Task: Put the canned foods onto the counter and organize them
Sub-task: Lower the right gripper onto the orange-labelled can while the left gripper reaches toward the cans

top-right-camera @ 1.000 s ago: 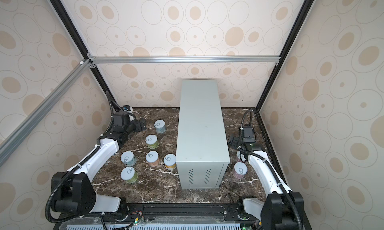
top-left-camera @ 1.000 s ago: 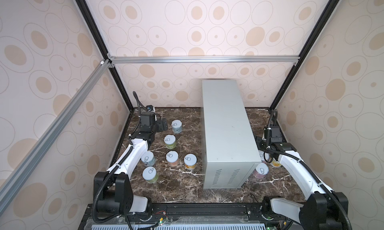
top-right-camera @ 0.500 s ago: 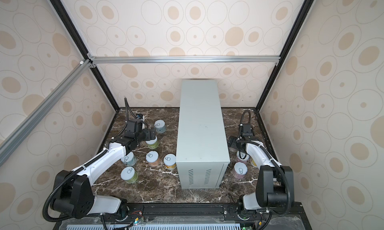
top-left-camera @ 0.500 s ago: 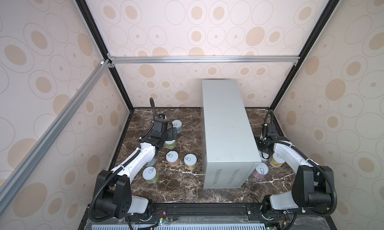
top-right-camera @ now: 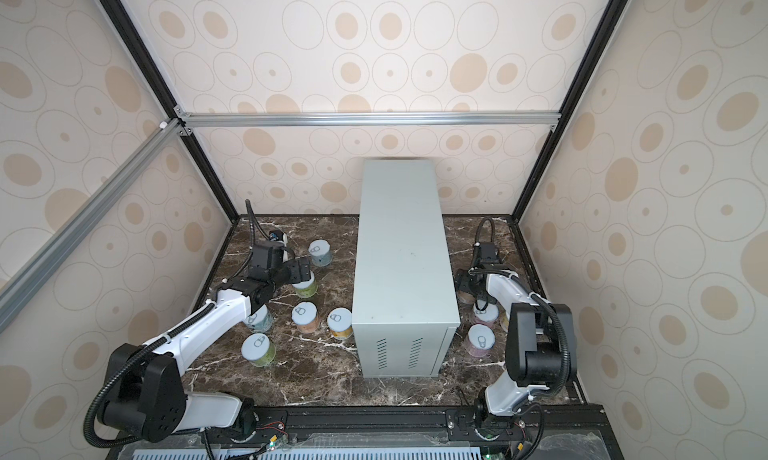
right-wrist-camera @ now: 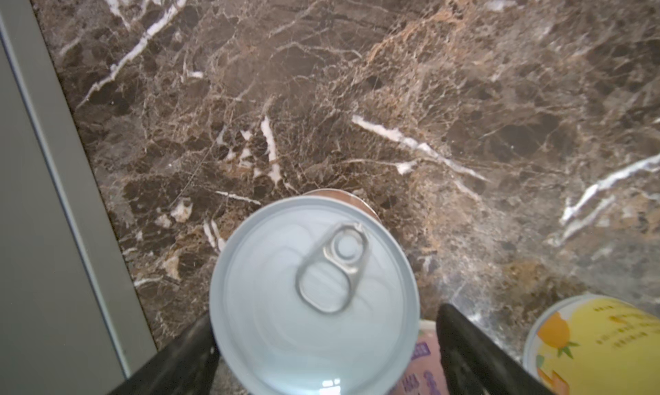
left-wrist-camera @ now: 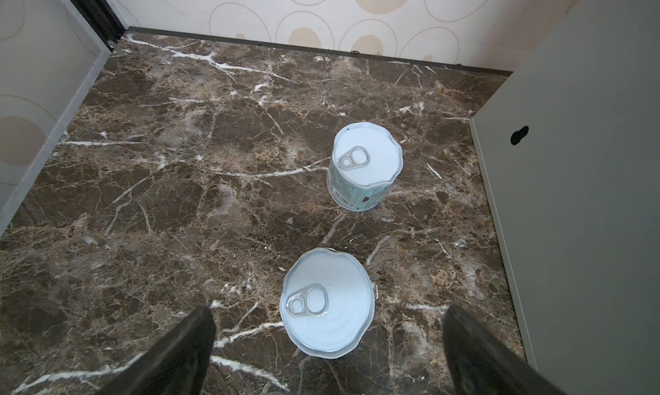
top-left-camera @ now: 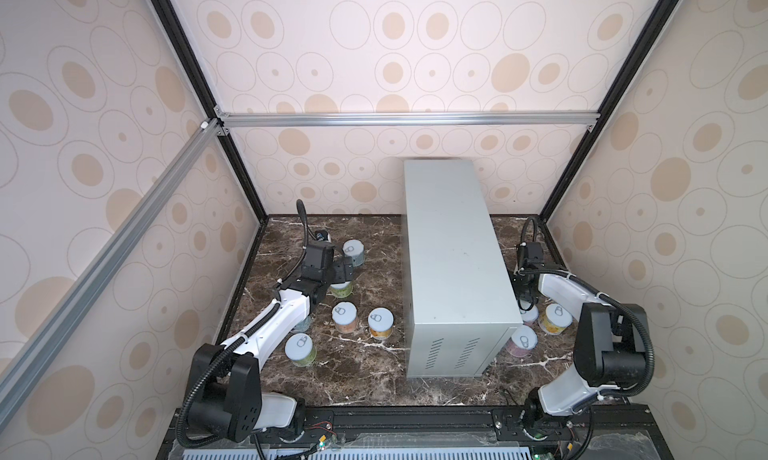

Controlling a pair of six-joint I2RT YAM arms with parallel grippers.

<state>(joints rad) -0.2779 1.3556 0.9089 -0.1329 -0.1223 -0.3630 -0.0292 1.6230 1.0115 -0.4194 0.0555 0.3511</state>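
The counter (top-left-camera: 449, 245) (top-right-camera: 401, 245) is a long grey box with nothing on top. Several cans stand on the marble to its left, among them a pale blue one (top-left-camera: 353, 252) and a green one (top-left-camera: 300, 347). My left gripper (top-left-camera: 345, 270) (left-wrist-camera: 328, 311) hangs open over a green-labelled can (left-wrist-camera: 326, 304), its fingers wide of it. Right of the counter, my right gripper (top-right-camera: 473, 295) (right-wrist-camera: 325, 314) straddles a can (right-wrist-camera: 314, 296). One finger (right-wrist-camera: 200, 339) meets the lid's rim and the other finger (right-wrist-camera: 460, 339) stands off it. This gripper is open.
A pale blue can (left-wrist-camera: 364, 166) stands beyond the left gripper, near the counter's side (left-wrist-camera: 589, 196). By the right gripper are a yellow can (top-left-camera: 555, 317) (right-wrist-camera: 593, 343) and two pink ones (top-right-camera: 484, 312) (top-right-camera: 481, 343). The enclosure walls lie close on both sides.
The left gripper shifted a little sideways and down to over the green-labelled can. The right arm drew back and came down around a can beside the counter, and its jaws narrowed slightly.
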